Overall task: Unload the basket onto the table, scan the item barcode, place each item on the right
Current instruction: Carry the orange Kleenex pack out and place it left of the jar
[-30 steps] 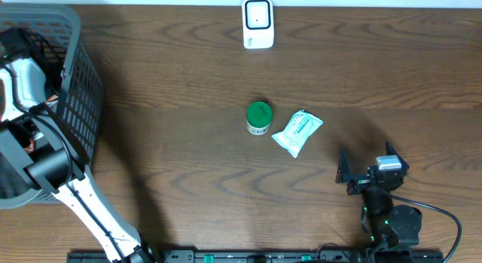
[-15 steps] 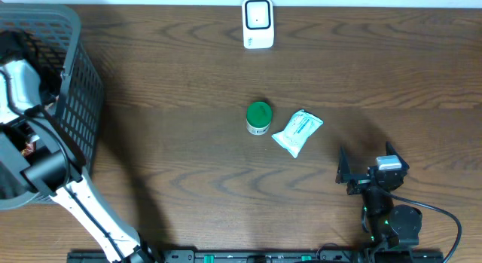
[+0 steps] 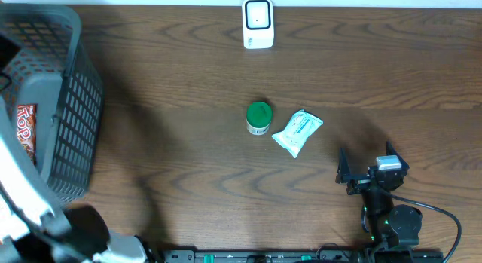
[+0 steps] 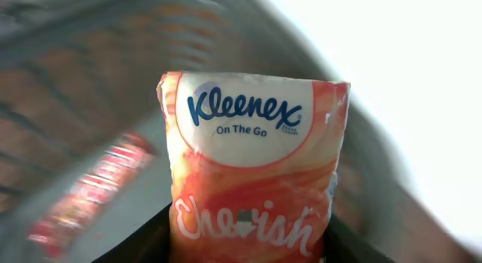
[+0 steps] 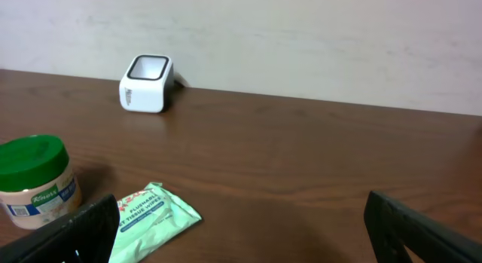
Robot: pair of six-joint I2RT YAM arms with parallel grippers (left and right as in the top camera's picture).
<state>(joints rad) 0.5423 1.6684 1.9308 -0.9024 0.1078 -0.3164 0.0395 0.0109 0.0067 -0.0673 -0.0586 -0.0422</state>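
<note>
- Since the earlier frame the left arm has come up out of the basket; it now sits at the basket's near corner, close under the overhead camera.
- Kleenex pack: upright in the left pincer, jaws about half closed, one on each side of its lower part. Wrist view shows blurred basket mesh behind it.
- Red-labelled pack lies inside the basket.
- Green-lidded jar stands on the tabletop, well right of the basket; wipes packet is just beyond it.
- Scanner: right of the basket, at the far edge.
- Right pincer: farthest right of the basket, jaws wide apart, holding nothing.
</note>
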